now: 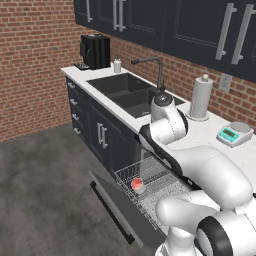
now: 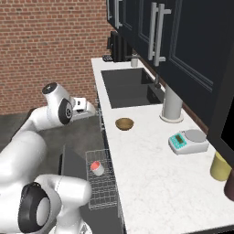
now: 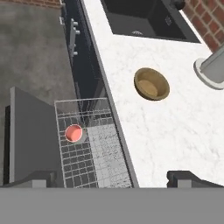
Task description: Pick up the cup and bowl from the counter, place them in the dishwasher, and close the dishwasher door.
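No readable text anywhere in the kitchen.
The scale (image 2: 188,141) near the counter's (image 2: 151,183) back edge has a pale green display, but no digits can be made out; nothing else bears a legible label or brand.

Your arm (image 1: 200,170) is built of glossy white, rounded shells, fat and bulbous at the links, with dark grey to black bands at the joints. A black ring circles the joint cap (image 2: 32,203) on the nearest link, and another dark ring circles the round cap (image 2: 64,112) by the wrist. A dark strip runs along the forearm in the left base view. The hand (image 2: 81,105) is a small white block with a dark face. The gripper (image 3: 114,178) ends in two small, dark, blocky fingertips (image 3: 186,178).
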Controlling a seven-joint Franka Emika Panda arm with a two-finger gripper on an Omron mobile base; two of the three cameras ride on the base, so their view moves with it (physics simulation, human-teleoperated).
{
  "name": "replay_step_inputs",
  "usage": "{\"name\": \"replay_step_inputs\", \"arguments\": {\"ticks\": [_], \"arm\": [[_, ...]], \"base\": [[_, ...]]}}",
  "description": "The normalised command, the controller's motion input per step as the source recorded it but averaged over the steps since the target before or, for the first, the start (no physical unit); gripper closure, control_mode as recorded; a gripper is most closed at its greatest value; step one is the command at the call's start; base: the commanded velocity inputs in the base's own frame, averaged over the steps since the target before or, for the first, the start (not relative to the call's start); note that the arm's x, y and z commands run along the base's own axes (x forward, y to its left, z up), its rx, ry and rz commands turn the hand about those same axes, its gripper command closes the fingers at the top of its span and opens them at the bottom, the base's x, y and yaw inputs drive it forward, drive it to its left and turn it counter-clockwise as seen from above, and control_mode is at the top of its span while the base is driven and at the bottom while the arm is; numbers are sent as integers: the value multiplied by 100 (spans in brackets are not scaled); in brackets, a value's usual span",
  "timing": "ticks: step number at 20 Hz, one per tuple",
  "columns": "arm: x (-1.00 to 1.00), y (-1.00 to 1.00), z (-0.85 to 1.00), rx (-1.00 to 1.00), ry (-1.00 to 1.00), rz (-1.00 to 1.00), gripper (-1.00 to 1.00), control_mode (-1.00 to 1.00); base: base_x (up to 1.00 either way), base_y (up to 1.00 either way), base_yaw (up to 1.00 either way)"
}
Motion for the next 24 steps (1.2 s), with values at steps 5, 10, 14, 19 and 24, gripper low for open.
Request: {"name": "replay_step_inputs", "arguments": {"ticks": [5,10,14,19,24], "arm": [[14,-17,-4,-1,17,10,-100,-100],[33,0,-7,-4,19,2,-100,-100],[38,-12,-1,0,13,0,-100,-100],[34,-29,-5,0,15,0,-100,-100],[31,-30,-18,0,11,0,-100,-100]], "base": [[0,0,0],[0,0,0],[0,0,0],[0,0,0],[0,0,0]]}}
